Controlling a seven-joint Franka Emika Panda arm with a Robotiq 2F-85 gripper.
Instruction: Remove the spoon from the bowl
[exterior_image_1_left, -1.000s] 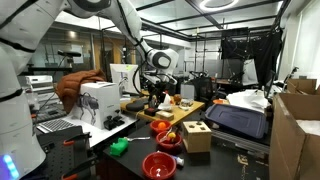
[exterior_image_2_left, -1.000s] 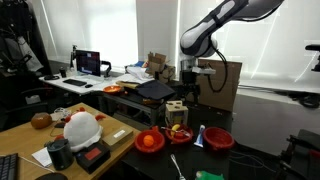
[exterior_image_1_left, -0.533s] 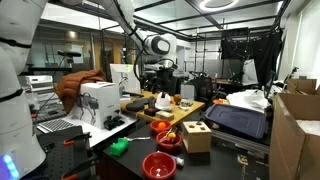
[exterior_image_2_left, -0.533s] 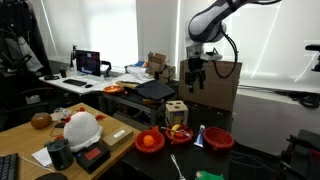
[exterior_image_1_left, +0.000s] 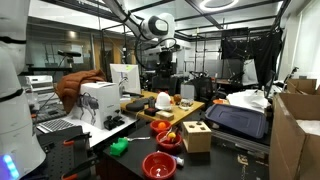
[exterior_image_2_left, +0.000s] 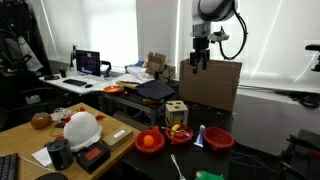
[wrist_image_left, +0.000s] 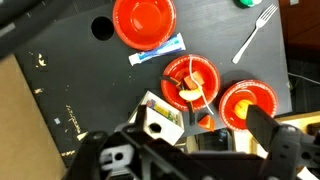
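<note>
The red bowl (wrist_image_left: 190, 80) holds orange and yellow toy food and a thin white spoon (wrist_image_left: 201, 88) that lies across it. It stands next to the tan wooden box (wrist_image_left: 160, 115). It shows in both exterior views (exterior_image_1_left: 168, 141) (exterior_image_2_left: 180, 134) near the table's front. My gripper (wrist_image_left: 195, 138) hangs high above the table and far from the bowl. It also shows in both exterior views (exterior_image_1_left: 166, 66) (exterior_image_2_left: 198, 62). Its fingers look spread and hold nothing.
An empty red bowl (wrist_image_left: 143, 20), another red bowl with an orange item (wrist_image_left: 247, 105), a white fork (wrist_image_left: 255, 30) and a blue-white tube (wrist_image_left: 155, 52) lie on the black table (wrist_image_left: 60, 70). A cardboard box (exterior_image_2_left: 215, 85) and a white helmet (exterior_image_2_left: 82, 128) stand nearby.
The arm has lifted the gripper up and somewhat sideways, from above the table clutter to high over it. Nothing on the table has moved.
</note>
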